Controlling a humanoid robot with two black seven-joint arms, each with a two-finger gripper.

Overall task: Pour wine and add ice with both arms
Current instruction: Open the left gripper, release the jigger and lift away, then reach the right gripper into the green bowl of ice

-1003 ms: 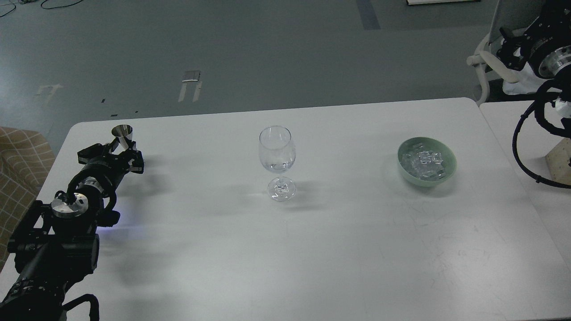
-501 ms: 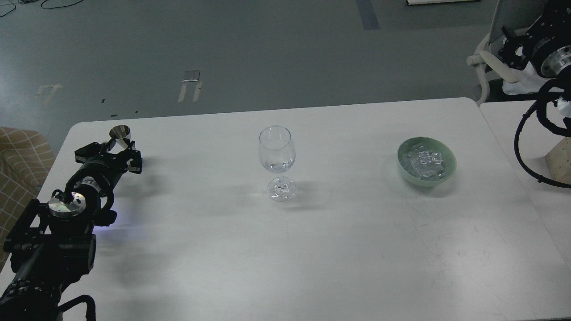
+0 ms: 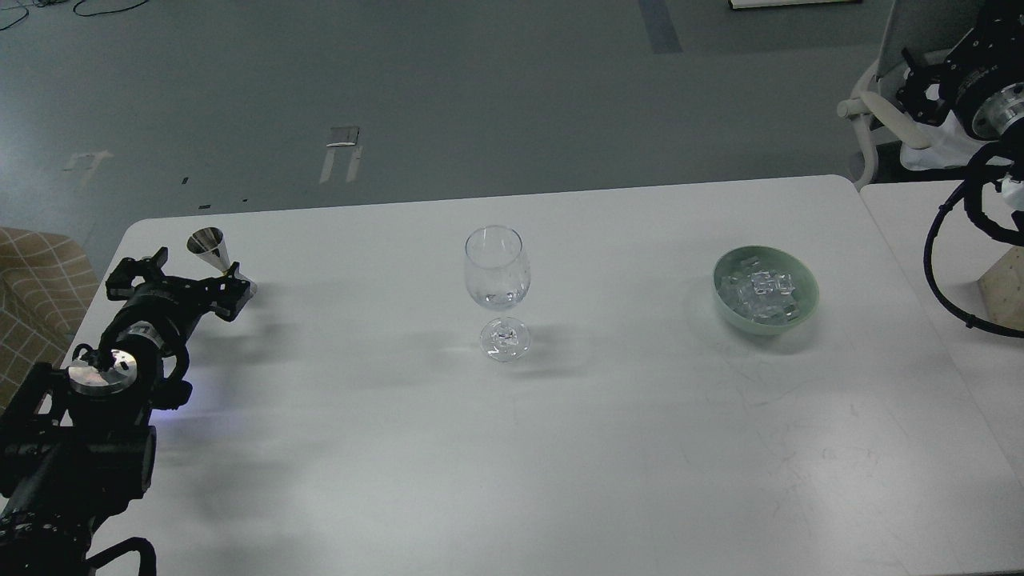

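Observation:
A clear wine glass stands upright at the table's middle, with a little clear wine at the bottom of its bowl. A green bowl to the right holds a heap of ice cubes. My left gripper is at the table's far left, open beside a small upright metal jigger. My right gripper is high at the upper right, off the table, dark and end-on. Both arms are far from the glass.
The white table ends just left of my left arm. A second white table adjoins on the right, with a wooden block on it. A white chair stands behind my right arm, and black cables loop down.
My left arm has drawn left and back, and its gripper has let go of the jigger. My right arm has barely moved. The glass and bowl have not moved.

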